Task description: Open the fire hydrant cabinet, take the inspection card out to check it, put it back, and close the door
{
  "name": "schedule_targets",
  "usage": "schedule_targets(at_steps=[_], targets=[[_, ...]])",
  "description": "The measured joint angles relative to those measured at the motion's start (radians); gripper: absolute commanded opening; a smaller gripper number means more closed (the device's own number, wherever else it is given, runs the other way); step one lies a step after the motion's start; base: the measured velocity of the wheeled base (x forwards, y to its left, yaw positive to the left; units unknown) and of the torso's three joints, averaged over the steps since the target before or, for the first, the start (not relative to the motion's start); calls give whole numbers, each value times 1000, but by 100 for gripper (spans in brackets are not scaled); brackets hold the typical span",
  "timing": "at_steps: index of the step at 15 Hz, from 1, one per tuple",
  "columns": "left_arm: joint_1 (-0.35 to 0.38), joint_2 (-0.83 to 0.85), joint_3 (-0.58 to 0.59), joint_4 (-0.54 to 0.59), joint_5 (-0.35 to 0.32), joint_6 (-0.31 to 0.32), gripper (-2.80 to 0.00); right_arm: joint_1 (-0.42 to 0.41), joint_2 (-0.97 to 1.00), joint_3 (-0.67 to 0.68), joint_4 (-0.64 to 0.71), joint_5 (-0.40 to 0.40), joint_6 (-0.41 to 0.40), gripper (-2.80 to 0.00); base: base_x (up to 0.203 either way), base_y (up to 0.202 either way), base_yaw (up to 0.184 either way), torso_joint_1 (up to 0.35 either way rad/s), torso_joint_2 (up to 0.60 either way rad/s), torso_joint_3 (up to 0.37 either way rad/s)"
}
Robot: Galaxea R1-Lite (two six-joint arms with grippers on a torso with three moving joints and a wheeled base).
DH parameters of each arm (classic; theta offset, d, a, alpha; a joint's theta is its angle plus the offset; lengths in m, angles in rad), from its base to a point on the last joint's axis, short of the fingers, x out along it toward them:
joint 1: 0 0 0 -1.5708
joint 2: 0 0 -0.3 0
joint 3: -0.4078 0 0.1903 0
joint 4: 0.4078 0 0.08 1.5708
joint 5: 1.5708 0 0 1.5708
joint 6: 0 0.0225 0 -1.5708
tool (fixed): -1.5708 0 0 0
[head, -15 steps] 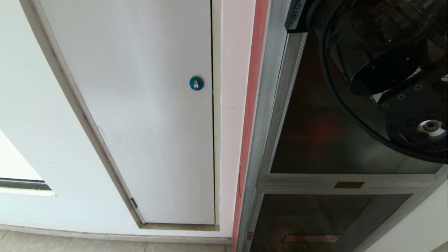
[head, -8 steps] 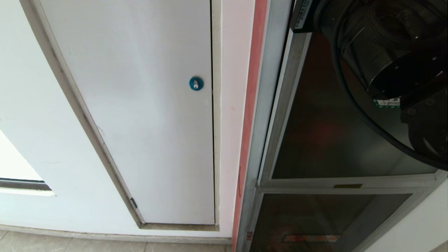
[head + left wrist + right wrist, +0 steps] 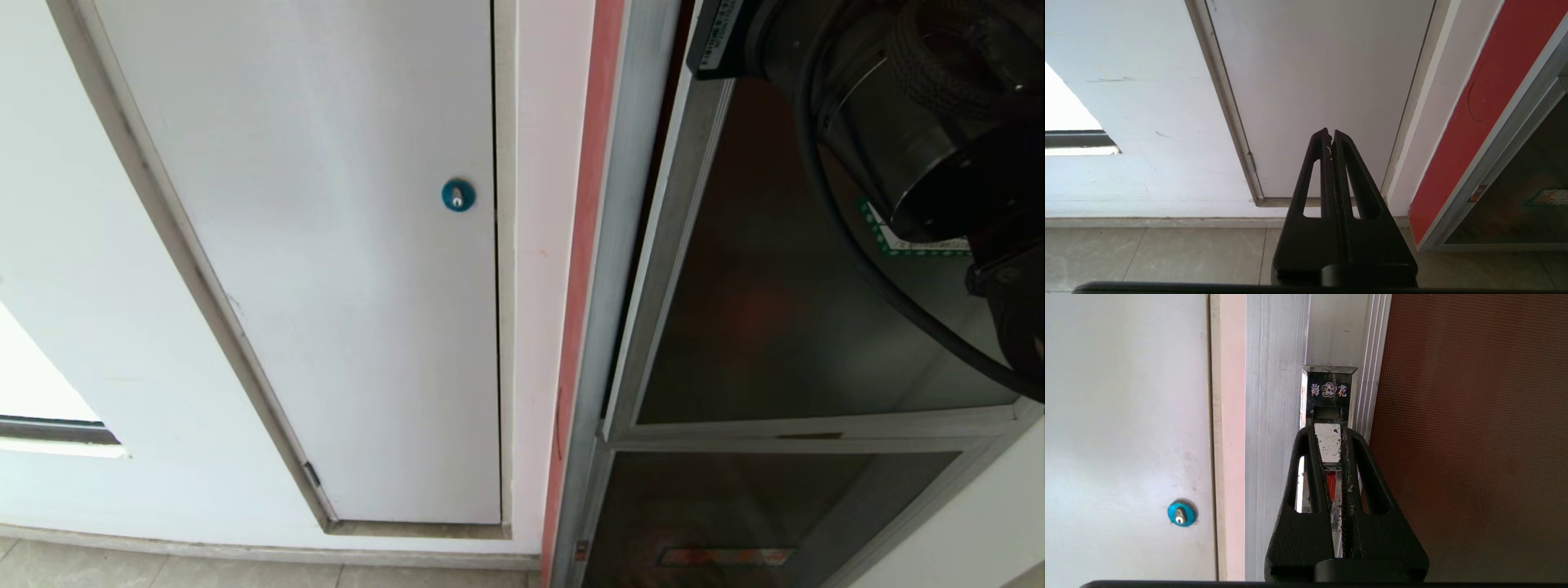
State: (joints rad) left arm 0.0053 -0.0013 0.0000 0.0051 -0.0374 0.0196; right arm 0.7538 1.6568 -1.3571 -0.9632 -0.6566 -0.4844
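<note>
Swung slightly ajar, the door [image 3: 784,327] follows the right gripper [image 3: 1334,435], fingers pinching its chrome latch [image 3: 1328,404]; inspection card unseen, everything else remains. Left gripper [image 3: 1329,136] idles, fingers pressed together.

panel door [image 3: 326,245] left | wall strip [image 3: 535,245] between | cabinet [image 3: 620,245] right | door [image 3: 759,327] above lower panel [image 3: 735,506] (stacked)

right arm [image 3: 922,155] hiding door [image 3: 759,327] sticker [image 3: 886,237], cabinet interior indistinct behind glass
</note>
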Motion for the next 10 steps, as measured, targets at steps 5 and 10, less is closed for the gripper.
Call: schedule_targets(at_steps=[5,10], targets=[[0,0,0,0,0,0,-280,1,-15,28,3,-3,1,-280,0,0,0,0,0,0],[0,0,0,0,0,0,-280,1,-26,60,2,-6,1,-280,0,0,0,0,0,0]])
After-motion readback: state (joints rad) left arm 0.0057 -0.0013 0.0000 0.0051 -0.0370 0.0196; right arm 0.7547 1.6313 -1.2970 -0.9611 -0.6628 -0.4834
